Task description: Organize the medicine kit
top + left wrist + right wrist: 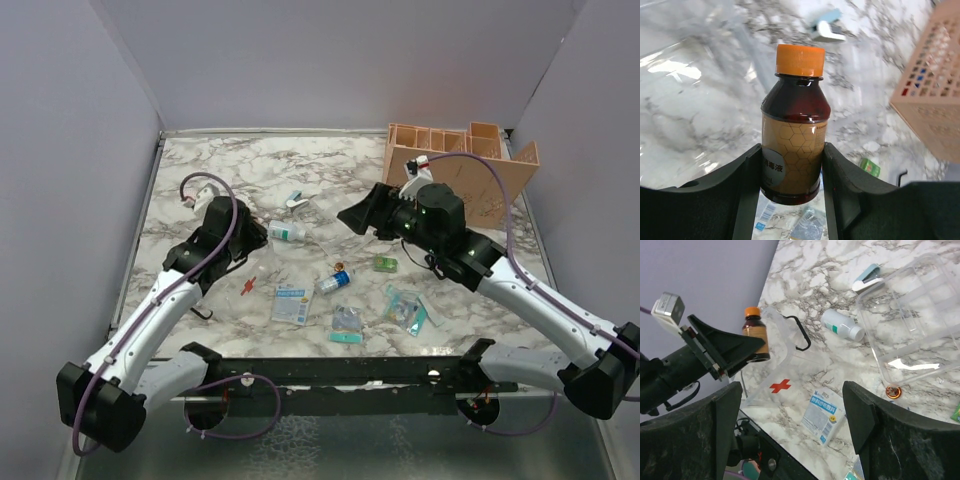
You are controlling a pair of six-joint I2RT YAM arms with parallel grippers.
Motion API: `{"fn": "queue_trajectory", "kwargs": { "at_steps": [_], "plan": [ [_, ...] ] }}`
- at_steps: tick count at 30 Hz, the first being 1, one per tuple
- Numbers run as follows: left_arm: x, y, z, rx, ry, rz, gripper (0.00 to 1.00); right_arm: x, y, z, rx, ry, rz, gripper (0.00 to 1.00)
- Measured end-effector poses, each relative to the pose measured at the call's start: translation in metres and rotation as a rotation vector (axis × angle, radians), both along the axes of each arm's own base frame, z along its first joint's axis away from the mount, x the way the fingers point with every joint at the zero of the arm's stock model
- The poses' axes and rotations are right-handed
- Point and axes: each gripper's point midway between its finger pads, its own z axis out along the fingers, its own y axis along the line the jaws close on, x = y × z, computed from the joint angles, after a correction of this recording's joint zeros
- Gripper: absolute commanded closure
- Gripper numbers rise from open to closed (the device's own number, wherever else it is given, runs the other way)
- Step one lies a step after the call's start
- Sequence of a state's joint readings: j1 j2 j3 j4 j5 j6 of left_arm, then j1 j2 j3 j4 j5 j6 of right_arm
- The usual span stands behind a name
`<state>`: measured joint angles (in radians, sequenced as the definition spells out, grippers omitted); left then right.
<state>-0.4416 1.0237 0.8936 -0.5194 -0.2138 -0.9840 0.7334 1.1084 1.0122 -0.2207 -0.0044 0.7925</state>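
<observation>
My left gripper (791, 150) is shut on a brown bottle (794, 145) with an orange cap and holds it upright above the table. The bottle also shows in the right wrist view (755, 335), just beyond the clear kit box that bears a red cross. A clear divided tray (920, 315) lies to the right of the kit box. My right gripper (792, 395) is open and empty, raised above the table's middle (365, 215). A white bottle (840, 326) with a green label lies beside the clear tray.
A tan plastic divider box (460, 165) stands at the back right. Loose on the marble: a blue and white packet (290, 303), a small green box (385, 264), teal packets (405, 308), a blue and white clip (295, 199), a small orange cap (893, 391).
</observation>
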Motion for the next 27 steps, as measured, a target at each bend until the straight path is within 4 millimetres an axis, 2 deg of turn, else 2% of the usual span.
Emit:
{"fn": "queue_trajectory", "kwargs": {
  "at_steps": [3, 8, 13, 20, 27],
  "plan": [
    [-0.012, 0.023, -0.014, 0.000, 0.044, 0.125, 0.75, 0.003, -0.001, -0.010, -0.032, 0.017, -0.013, 0.19],
    [-0.034, 0.050, -0.056, 0.016, 0.151, 0.245, 0.75, 0.010, 0.001, -0.032, -0.087, 0.048, -0.021, 0.20],
    [-0.031, 0.063, -0.077, 0.041, 0.216, 0.298, 0.75, 0.017, 0.005, -0.052, -0.155, 0.083, -0.017, 0.20],
    [-0.008, 0.065, -0.101, -0.006, 0.278, 0.300, 0.75, 0.032, 0.016, -0.040, -0.188, 0.039, 0.002, 0.21],
    [-0.005, 0.048, -0.115, -0.062, 0.321, 0.243, 0.68, 0.035, 0.017, -0.042, -0.220, 0.021, 0.016, 0.23]
  ]
}}
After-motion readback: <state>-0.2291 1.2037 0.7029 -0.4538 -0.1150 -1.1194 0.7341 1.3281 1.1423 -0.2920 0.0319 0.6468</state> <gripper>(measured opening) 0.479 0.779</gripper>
